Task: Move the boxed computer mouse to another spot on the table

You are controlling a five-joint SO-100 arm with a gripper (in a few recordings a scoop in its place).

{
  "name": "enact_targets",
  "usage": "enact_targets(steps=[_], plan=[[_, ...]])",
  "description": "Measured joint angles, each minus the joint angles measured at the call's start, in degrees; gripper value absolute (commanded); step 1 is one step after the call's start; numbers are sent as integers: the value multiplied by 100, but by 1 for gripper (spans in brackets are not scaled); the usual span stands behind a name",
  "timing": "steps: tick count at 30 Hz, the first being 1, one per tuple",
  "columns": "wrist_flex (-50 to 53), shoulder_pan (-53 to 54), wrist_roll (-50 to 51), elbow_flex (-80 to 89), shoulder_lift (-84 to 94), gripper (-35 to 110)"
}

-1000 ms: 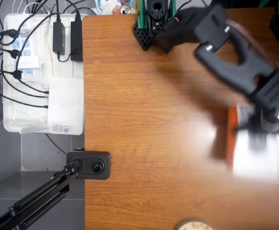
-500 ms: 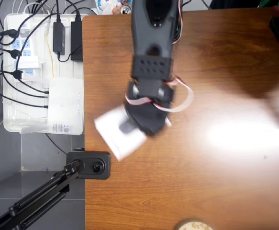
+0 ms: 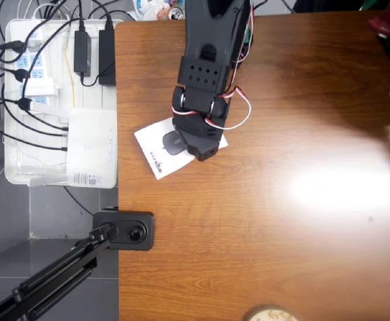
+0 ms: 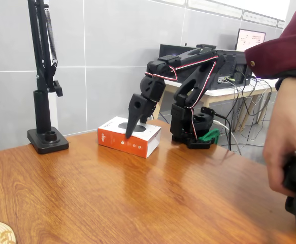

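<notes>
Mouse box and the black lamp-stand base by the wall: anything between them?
Nothing: in the fixed view, only bare glossy wooden table separates the flat white, orange-sided mouse box from the square black stand base.

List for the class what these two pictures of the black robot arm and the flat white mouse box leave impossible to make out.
- Black gripper: overhead, the arm's body covers its fingers; open or shut is unclear. In the fixed view they merge into one dark point.
- Flat white mouse box: its right part lies under the arm overhead.
- Box lettering: too small to read.
- Round pale disc: cut by the bottom edge.
- Person's hand: cut by the right edge.
</notes>
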Motion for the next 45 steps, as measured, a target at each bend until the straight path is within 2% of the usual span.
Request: enact_targets(steps=[1,2,4,5,6,9,11,13,16,18,22,24,26,28,31,34,37,45], plan=[[26,0,0,9,70,2],[132,0,44,9,88,12],[343,18,105,18,334,76],[369,18,70,26,378,99],[272,18,-9,26,378,105],[193,-44,-185,-18,369,105],[422,-26,-404,-44,554,100],[439,88,-510,-79,844,84],[387,-18,-589,-281,1046,39],[308,88,-624,-466,1187,0],[-53,62,-237,-782,1477,0],[-809,-9,-220,-738,1617,0],[-2092,-132,-281,-378,1881,0],[-3401,-308,-589,-132,2162,0],[-4526,-554,-1292,158,3015,0],[-6056,-510,-2540,686,3384,0],[-6750,-554,-3419,756,4166,0],[-9308,-1055,-3858,1573,5019,0]])
